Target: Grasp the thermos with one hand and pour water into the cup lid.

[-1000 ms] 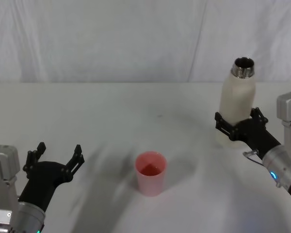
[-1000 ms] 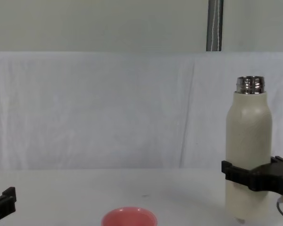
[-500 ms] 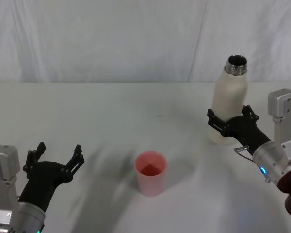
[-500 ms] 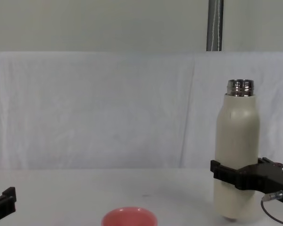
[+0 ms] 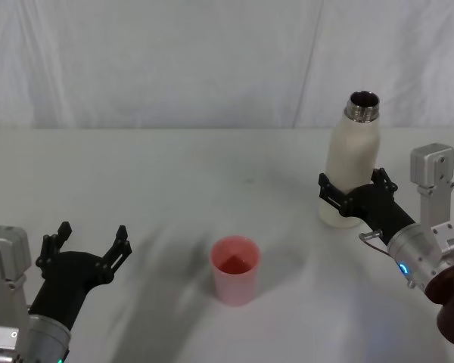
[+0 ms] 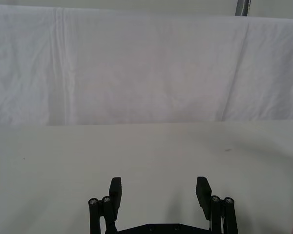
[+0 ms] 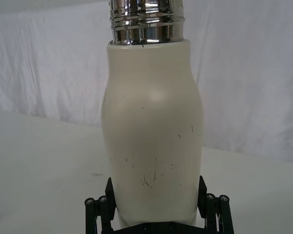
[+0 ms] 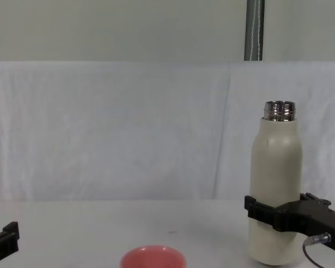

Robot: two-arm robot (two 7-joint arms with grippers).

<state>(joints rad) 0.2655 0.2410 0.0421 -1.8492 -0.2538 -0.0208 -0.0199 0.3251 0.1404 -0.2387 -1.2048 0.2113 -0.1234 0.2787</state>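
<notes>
The cream-white thermos (image 5: 351,162) stands upright at the right of the table, its open steel neck up; it also shows in the chest view (image 8: 276,184) and close up in the right wrist view (image 7: 153,136). My right gripper (image 5: 349,195) is shut on the thermos's lower body (image 8: 274,218), one finger on each side (image 7: 156,222). The pink cup lid (image 5: 235,270) sits upright at the table's middle, well left of the thermos, and its rim shows low in the chest view (image 8: 153,258). My left gripper (image 5: 87,243) rests open at the near left with nothing between its fingers (image 6: 158,190).
A white cloth hangs as a backdrop behind the table. A grey pole (image 8: 254,30) rises behind the backdrop. Bare table lies between the cup lid and the thermos.
My right gripper has carried the thermos leftward, closer to the cup lid, still upright. The left arm and the cup lid have not moved.
</notes>
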